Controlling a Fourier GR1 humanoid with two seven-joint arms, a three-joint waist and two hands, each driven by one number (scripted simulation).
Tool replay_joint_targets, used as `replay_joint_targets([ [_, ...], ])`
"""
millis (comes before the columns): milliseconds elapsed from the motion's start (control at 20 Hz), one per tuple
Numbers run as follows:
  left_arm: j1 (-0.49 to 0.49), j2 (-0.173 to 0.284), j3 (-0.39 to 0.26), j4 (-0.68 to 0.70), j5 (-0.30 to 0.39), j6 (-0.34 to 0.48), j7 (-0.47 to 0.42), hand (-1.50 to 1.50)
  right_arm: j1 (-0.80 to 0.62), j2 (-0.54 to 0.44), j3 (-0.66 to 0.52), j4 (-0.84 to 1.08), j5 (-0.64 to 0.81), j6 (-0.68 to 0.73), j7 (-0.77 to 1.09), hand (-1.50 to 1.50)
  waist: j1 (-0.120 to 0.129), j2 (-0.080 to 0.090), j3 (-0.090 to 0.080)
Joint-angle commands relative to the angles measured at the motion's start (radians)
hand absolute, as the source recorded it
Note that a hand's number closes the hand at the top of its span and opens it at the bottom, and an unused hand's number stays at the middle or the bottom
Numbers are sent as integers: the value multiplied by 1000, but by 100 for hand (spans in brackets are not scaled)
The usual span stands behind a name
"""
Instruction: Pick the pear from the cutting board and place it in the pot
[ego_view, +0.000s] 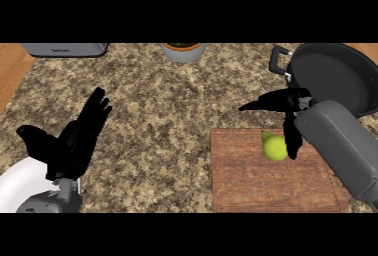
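Pear (275, 148) sits on cutting board (273, 175), far edge, long axis near–far. Your right hand (284, 102) hovers just beyond it, fingers apart, one draped alongside. Pot (336, 75) far right. Left hand (77, 137) rests open, well left.

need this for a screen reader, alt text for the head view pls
The right hand reaches down over a green pear on a wooden cutting board, with a dark pot just beyond. The left hand rests open at the left of the speckled counter.
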Motion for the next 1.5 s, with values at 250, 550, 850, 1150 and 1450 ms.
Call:
replay_joint_targets([
  [250,-37,-6,37,9,-15,-12,23,0,48,9,39,14,171,0,-77,-150,-2,0,0],
  [550,22,-23,35,21,-15,-40,-12,0,53,53,68,43,267,-16,-100,-150,-1,0,0],
  [850,-5,-38,57,44,-32,-46,-48,0,77,74,31,113,337,-78,-159,-150,-2,0,0],
  [1150,-9,-42,46,15,-36,-44,1,0,77,93,0,118,290,-108,-280,150,0,0,0],
  [1450,-21,-41,46,-45,-50,-40,63,0,19,107,-32,165,332,-110,-326,150,3,0,0],
])
